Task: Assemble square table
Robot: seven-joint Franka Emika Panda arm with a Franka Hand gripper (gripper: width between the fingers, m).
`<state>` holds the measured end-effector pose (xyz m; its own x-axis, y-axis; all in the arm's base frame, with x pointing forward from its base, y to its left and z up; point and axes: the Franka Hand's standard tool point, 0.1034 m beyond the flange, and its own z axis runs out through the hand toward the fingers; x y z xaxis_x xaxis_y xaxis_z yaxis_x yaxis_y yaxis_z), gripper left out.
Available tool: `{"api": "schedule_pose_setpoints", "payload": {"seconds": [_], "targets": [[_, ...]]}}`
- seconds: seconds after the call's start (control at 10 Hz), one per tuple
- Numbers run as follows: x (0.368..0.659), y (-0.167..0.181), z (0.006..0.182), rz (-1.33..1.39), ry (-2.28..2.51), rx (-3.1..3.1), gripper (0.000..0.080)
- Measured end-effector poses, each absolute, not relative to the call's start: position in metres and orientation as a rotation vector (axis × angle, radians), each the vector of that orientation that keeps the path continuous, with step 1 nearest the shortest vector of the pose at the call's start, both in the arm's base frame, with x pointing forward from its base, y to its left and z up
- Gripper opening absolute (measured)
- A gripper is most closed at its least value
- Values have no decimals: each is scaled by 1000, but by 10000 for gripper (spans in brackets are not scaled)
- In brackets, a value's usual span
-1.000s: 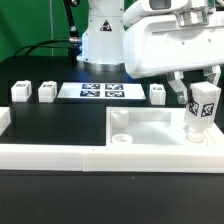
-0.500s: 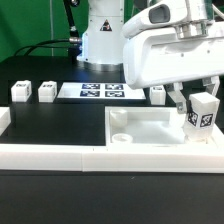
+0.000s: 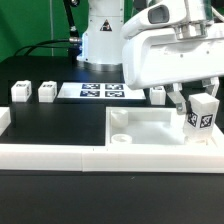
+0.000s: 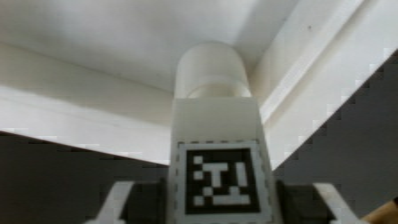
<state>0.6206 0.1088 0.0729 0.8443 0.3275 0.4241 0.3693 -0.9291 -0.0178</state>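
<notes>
Clamping leg point(image 3: 204, 112), gripper point(image 3: 201, 104) jaws on its sides; leg over tabletop point(image 3: 150, 128) corner

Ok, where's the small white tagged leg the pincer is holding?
At the exterior view's right, the small white tagged leg is clamped roughly upright in the pincer, at the right end of the white plastic square tabletop.

The arm's wrist casing point(image 3: 160, 62) is bulky, rounded and glossy white; the base column point(image 3: 100, 38) is white too, with a black cable point(image 3: 71, 12) at its eleven o'clock.
</notes>
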Motion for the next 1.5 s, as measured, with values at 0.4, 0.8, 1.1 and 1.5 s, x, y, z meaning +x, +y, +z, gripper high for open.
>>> {"api": "schedule_pose_setpoints", "payload": {"seconds": [0.4,0.8,1.1,1.5], "targets": [[620,109,73,-644,-553,-2922,640],[620,109,72,-644,-553,-2922,649],[617,106,86,-534,-502,-2941,649],[626,99,109,-232,-412,-2968,649]]}}
